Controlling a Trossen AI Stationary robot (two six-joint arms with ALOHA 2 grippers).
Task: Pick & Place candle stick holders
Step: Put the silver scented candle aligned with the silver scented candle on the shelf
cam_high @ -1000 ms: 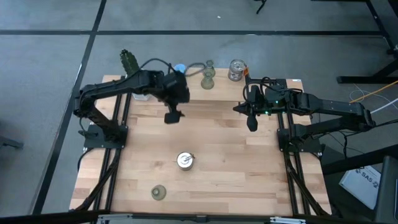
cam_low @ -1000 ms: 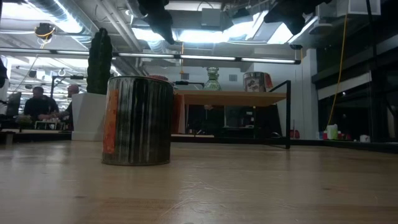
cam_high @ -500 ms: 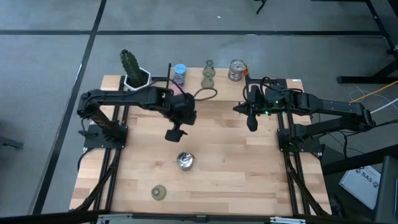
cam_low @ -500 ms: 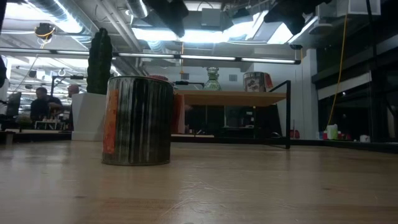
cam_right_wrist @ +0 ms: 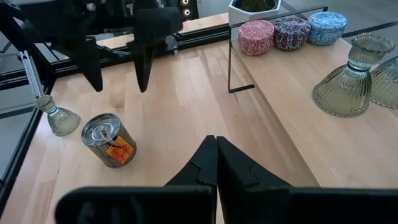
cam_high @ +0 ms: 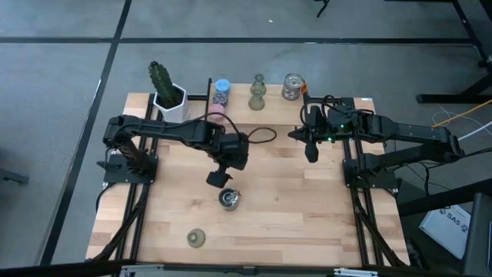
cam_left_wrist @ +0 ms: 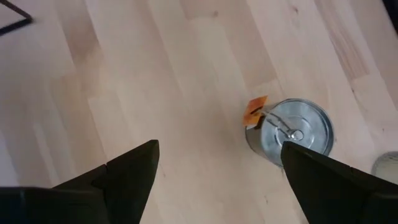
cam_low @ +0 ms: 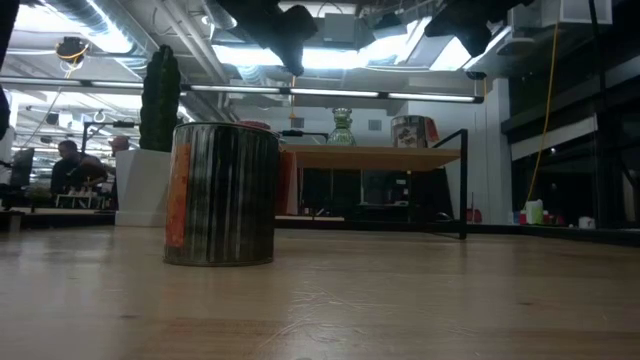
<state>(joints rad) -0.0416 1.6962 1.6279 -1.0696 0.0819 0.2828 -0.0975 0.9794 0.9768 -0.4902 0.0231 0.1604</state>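
Nearest the front edge of the pale wooden counter [cam_high: 292, 215], toward its left corner, stands a small olive-green flared glass candle holder [cam_high: 196, 238]. Farther in, near the middle of the counter, sits a shiny silvery metal cup with an orange tag [cam_high: 228, 199], upright and untouched. The left hand [cam_high: 217, 179] hovers just beside and above that cup, its fingers [cam_left_wrist: 134, 171] spread wide and released, holding nothing. Over by the right edge, the right hand [cam_high: 310, 154] hangs above the wood with its fingers clenched together on nothing. Along the far edge stand a white pot with a green cactus [cam_high: 167, 92] on the counter at the left, then, on the raised shelf, round pink [cam_right_wrist: 256, 37], dark speckled [cam_right_wrist: 291, 32] and blue [cam_high: 222, 85] tins, an olive-green ribbed flared holder [cam_high: 257, 94], and a silvery glass cup [cam_high: 292, 86] toward the right.
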